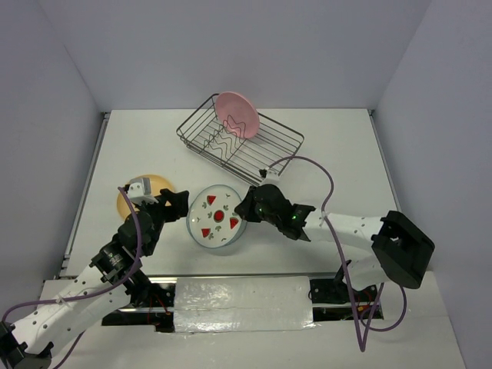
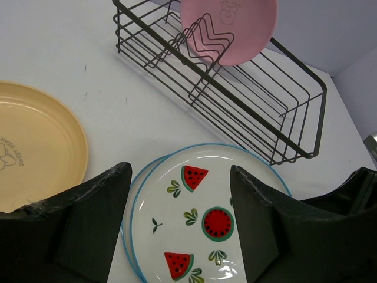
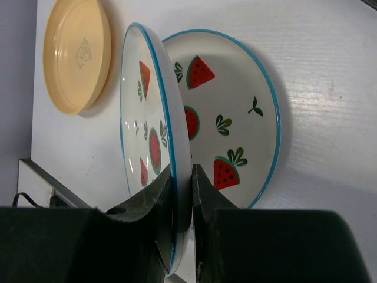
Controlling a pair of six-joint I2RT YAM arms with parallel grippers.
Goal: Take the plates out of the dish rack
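My right gripper [image 1: 247,207] [image 3: 182,171] is shut on the rim of a white watermelon-print plate [image 3: 132,106], held tilted just above a second watermelon plate [image 3: 247,76] lying flat on the table. The pair shows at the centre of the top view [image 1: 215,219]. My left gripper [image 1: 173,204] [image 2: 179,171] is open and empty, at the left edge of those plates [image 2: 200,218]. The tan-orange plate [image 1: 157,186] [image 2: 35,153] lies flat at the left. The pink plate [image 1: 237,115] [image 2: 235,29] stands upright in the dark wire dish rack [image 1: 261,150] [image 2: 253,112] at the back.
The left arm covers part of the tan plate in the top view. A purple cable [image 1: 319,173] arcs over the right arm near the rack's front corner. White walls enclose the table on three sides.
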